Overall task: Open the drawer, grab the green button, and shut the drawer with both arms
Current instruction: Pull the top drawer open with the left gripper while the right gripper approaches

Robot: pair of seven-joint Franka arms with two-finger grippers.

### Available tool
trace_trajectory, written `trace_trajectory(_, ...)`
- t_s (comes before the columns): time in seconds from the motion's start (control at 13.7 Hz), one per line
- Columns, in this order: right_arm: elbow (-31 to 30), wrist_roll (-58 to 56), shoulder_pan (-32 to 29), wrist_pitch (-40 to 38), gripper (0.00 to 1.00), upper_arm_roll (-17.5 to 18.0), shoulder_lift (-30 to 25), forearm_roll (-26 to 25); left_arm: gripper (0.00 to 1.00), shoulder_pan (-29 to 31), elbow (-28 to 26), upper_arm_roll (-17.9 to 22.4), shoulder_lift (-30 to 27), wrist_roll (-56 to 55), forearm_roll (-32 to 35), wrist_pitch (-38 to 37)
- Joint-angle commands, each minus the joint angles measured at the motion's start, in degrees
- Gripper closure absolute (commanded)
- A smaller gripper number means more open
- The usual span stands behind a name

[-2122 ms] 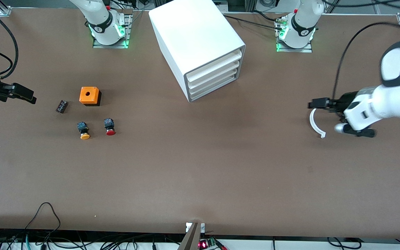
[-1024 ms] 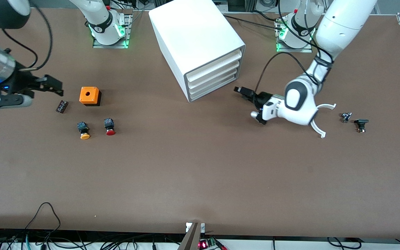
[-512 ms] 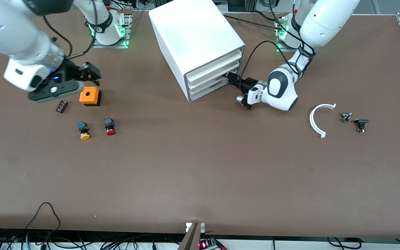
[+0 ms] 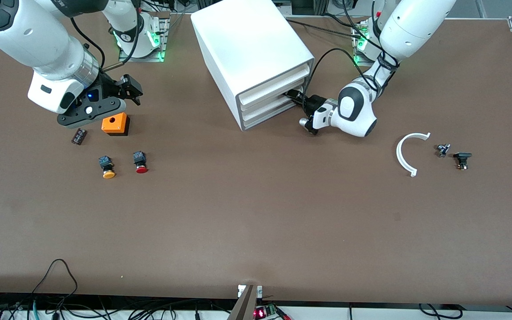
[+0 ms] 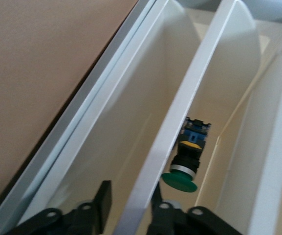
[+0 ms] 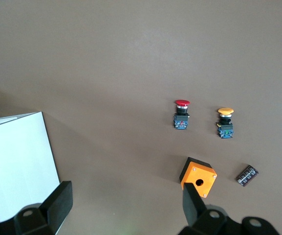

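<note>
Cabinet (image 4: 247, 44) stands in the upper middle of the front view, its four stacked drawers facing down the frame and toward the left arm's end. Table (image 4: 256, 222) around its front is bare, and nothing lies between the drawers and the front camera.

Toward the right arm's end lie an orange box (image 4: 114, 122), a black part (image 4: 78, 136), an orange-capped button (image 4: 106, 166) and a red-capped button (image 4: 140, 162). All sit well apart from the cabinet. Toward the left arm's end lie a white arc (image 4: 405, 153) and two dark parts (image 4: 452, 153) just beside it.

Left gripper (image 4: 294, 95) is at the cabinet front, level with the middle drawers. In the left wrist view the left gripper (image 5: 131, 196) sits at the front wall of the drawer (image 5: 189, 98). Whether it has clamped that wall cannot be told.

Green button (image 5: 184, 161) lies on its side inside this drawer, close against the front wall. Its long axis runs side to side. The cap points toward the gripper and the black body toward the drawer's far side. The wall hides part of the button's side.

Right gripper (image 4: 127, 89) hangs over the table just above the orange box, jaws spread wide and empty. The wrist view of the right gripper (image 6: 126, 200) shows the same.
</note>
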Motion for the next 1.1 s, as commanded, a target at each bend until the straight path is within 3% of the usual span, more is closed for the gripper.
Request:
trace_trajectory(0.0,0.73,-0.41,0.36,-2.52,0.0,0.54,-0.22,-0.1,1.0,1.03,0.62,5.03,-0.19,1.65,-0.36,2.8)
trace_trajectory(0.37,1.61,-0.15,1.5,-2.63,0.0,0.63,0.13,-0.01,1.0,2.79,8.88,12.69,-0.1,0.78,-0.09,5.51)
trace_trajectory(0.59,5.55,-1.2,8.25,4.64,0.0,0.63,6.26,0.16,0.99,4.11,10.47,12.97,-0.1,0.69,-0.36,8.43)
trace_trajectory(0.66,6.61,-1.38,11.15,7.37,0.0,0.63,8.55,0.16,0.01,4.55,10.48,12.97,-0.37,1.21,-0.88,8.43)
trace_trajectory(0.88,10.47,-1.64,17.75,13.0,0.0,0.54,14.61,-0.1,0.0,5.08,10.39,12.88,-3.34,0.78,-0.89,8.87)
trace_trajectory(1.02,13.11,-3.38,20.3,14.86,0.0,0.63,18.66,-0.01,0.0,5.08,9.78,12.88,-7.64,0.77,-0.18,14.38)
